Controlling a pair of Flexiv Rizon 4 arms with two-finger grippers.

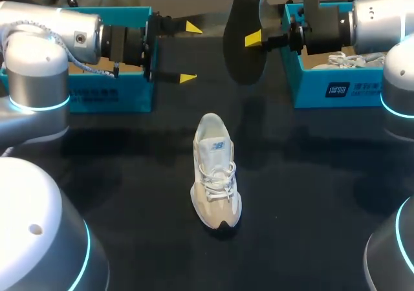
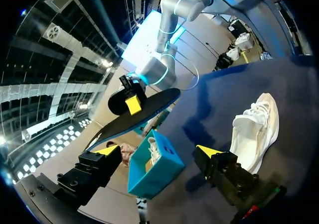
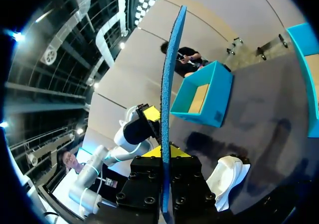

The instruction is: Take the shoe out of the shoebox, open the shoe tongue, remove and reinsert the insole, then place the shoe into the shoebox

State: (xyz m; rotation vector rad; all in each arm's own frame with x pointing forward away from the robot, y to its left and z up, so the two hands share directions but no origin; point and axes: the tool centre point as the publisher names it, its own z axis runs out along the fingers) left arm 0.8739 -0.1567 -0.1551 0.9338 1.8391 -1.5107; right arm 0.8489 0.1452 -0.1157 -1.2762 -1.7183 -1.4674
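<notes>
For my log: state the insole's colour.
The insole is black with a white mark, best in the head view; the right wrist view shows a blue edge.

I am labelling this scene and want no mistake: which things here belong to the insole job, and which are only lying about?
Job in hand: shoe; insole, held in the right gripper; open left gripper; empty left shoebox.

Lying about, it seems: right shoebox; second shoe inside it.

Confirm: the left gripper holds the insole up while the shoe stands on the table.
Wrong arm. The head view shows the right gripper holding the insole up; the left gripper is open and empty. The shoe does stand on the table.
</notes>
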